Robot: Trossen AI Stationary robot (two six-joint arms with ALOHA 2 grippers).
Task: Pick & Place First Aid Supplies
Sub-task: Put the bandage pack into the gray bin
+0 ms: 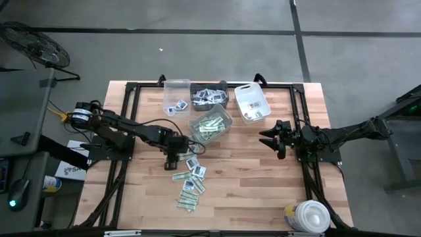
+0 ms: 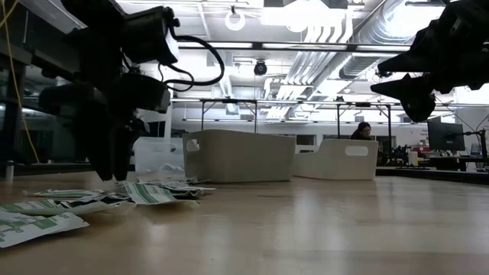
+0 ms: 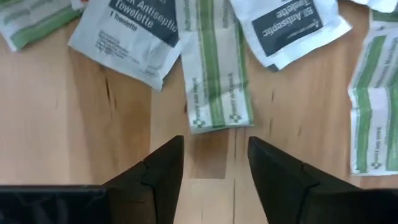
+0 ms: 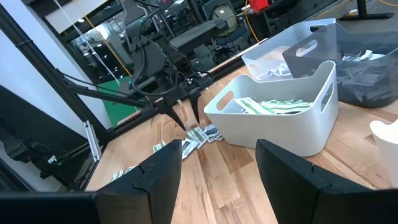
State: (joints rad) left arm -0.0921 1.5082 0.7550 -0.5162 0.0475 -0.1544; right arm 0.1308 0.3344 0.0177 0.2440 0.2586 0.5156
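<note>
Wooden table [image 1: 263, 178] holds scattered packets; left gripper [image 3: 214, 165] hangs open, empty, over green strip packet [image 3: 216, 68]; packet looks thin, light, bendy; pinch near end; right gripper [image 4: 217, 168] open, empty, waits.

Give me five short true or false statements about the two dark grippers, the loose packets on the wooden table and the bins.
1. The left gripper is open over a narrow green-and-white strip packet. True.
2. The left gripper holds a packet. False: nothing sits between its fingers.
3. The right gripper is open, off the table. True.
4. The white plastic bin with green-and-white strips is empty. False: strips lie inside.
5. The loose packets lie under the right gripper. False: they lie by the left gripper.
</note>
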